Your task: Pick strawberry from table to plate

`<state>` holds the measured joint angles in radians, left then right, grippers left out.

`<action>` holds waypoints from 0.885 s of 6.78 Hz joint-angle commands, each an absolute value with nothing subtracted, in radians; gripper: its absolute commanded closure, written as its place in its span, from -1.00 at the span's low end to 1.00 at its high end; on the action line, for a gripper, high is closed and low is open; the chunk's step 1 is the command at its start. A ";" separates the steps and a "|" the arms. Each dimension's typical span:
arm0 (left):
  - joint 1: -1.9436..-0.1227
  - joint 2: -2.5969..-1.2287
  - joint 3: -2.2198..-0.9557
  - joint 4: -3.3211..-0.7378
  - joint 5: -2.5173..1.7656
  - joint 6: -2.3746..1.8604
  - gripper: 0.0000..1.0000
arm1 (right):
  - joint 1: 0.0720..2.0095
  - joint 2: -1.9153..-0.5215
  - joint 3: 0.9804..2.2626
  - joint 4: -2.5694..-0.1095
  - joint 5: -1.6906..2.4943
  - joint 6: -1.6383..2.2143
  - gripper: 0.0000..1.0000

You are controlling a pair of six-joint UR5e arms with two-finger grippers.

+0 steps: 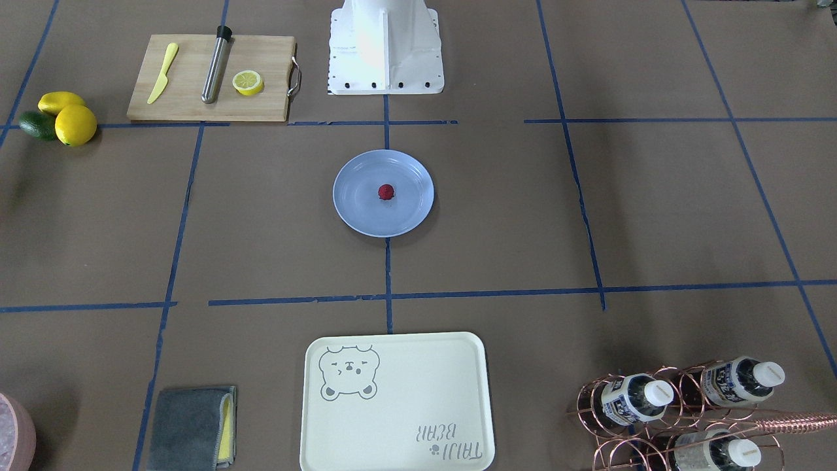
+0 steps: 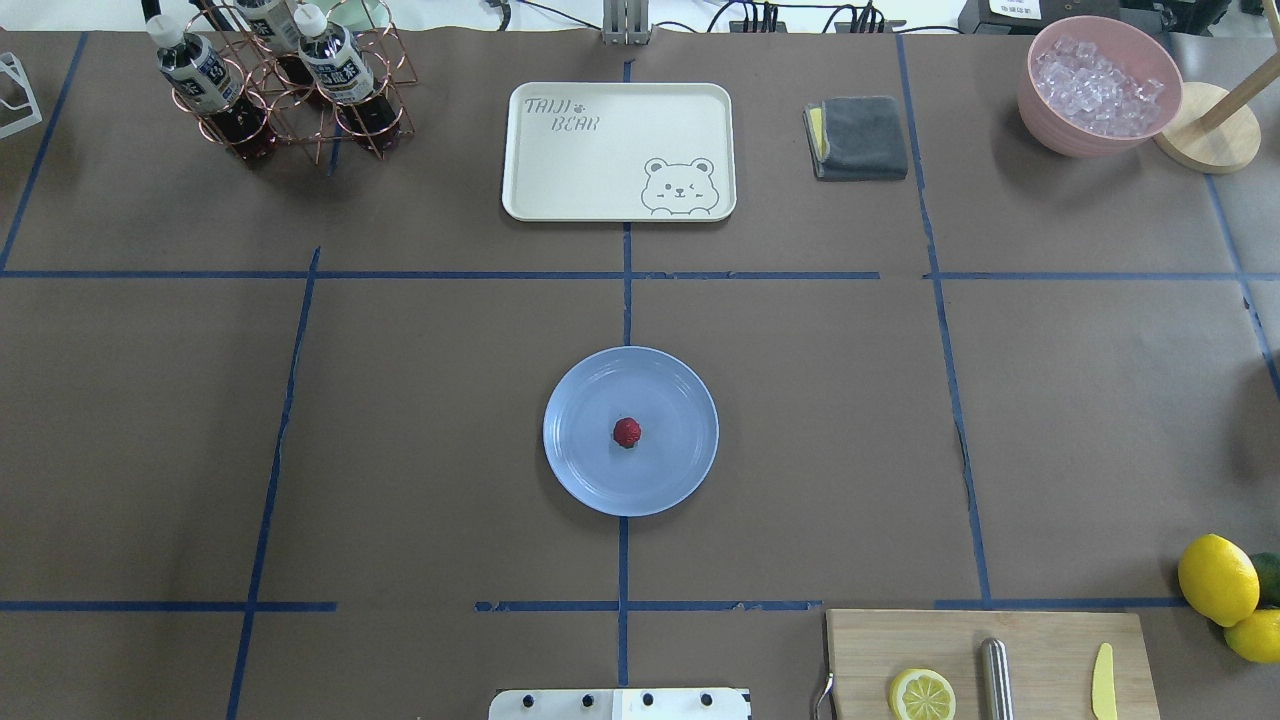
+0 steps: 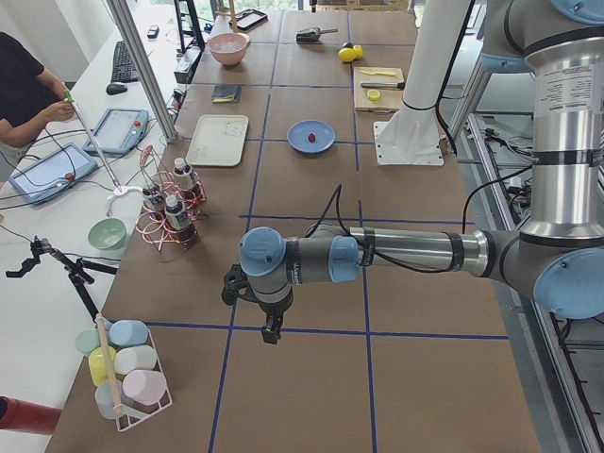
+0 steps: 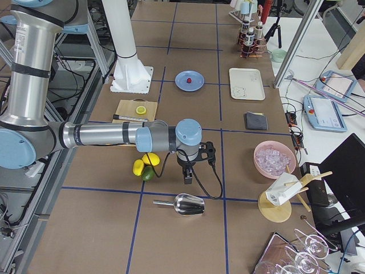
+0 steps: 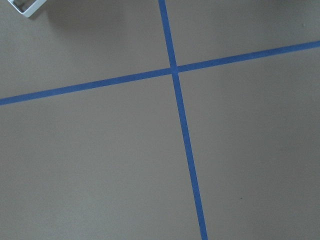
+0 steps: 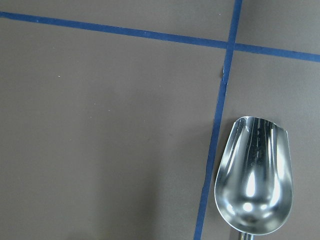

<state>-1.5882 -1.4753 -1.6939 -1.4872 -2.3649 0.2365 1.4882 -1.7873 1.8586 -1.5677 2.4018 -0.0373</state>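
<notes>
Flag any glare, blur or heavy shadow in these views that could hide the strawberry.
Overhead exterior: even light, strawberry crisp on the plate. Exterior front-facing: robot base blown out white, strawberry clear. Right wrist: bright reflections on the metal scoop. Side views: strawberry tiny.

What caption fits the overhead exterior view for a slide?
Strawberry sits at the centre of the light-blue plate on the blue-taped table, bear tray beyond.

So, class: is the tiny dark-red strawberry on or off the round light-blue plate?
On: the strawberry sits at the centre of the plate.
</notes>
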 commanded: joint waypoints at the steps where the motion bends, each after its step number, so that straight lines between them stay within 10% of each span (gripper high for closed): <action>1: -1.585 -1.460 -1.693 -1.523 -2.364 0.230 -1.00 | 1.489 -1.792 1.864 -1.568 2.404 -0.037 -1.00; 6: -1.583 -1.466 -1.692 -1.523 -2.361 0.229 -1.00 | 1.489 -1.801 1.868 -1.565 2.378 -0.044 -1.00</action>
